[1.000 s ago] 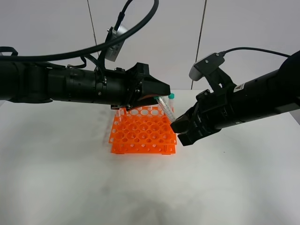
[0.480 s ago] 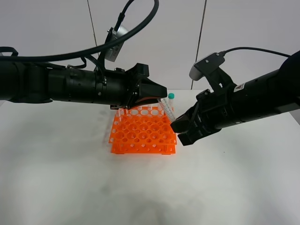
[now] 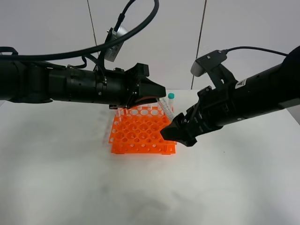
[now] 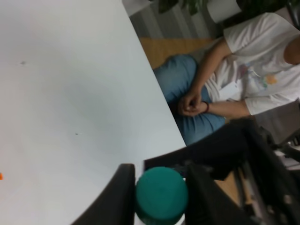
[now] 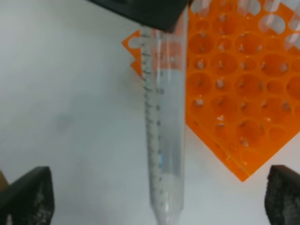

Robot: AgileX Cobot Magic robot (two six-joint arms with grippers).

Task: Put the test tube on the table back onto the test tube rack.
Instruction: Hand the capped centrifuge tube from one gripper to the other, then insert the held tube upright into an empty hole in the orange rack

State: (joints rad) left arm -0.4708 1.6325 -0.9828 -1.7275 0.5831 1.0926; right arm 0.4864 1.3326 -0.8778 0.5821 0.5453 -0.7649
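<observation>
My left gripper (image 3: 161, 93) is shut on the test tube (image 3: 165, 108) at its teal cap end (image 4: 161, 194) and holds it tilted above the back right part of the orange test tube rack (image 3: 140, 131). The clear tube's pointed tip slants down toward my right gripper (image 3: 176, 134). In the right wrist view the tube (image 5: 164, 131) hangs from the black left gripper, between my right gripper's (image 5: 154, 201) wide-open fingers (image 5: 28, 197), which do not touch it. The rack (image 5: 243, 93) lies beside and below it on the white table (image 3: 70, 178). Tubes stand in the rack's back row.
The table edge (image 4: 159, 98) runs close behind the left gripper, with a seated person (image 4: 225, 84) beyond it. Both black arms reach in from opposite sides. A panelled wall (image 3: 187, 37) stands at the back.
My right gripper has moved left and a little down, toward the rack's front right corner and the tube's tip. The left gripper and the tube have stayed in place.
</observation>
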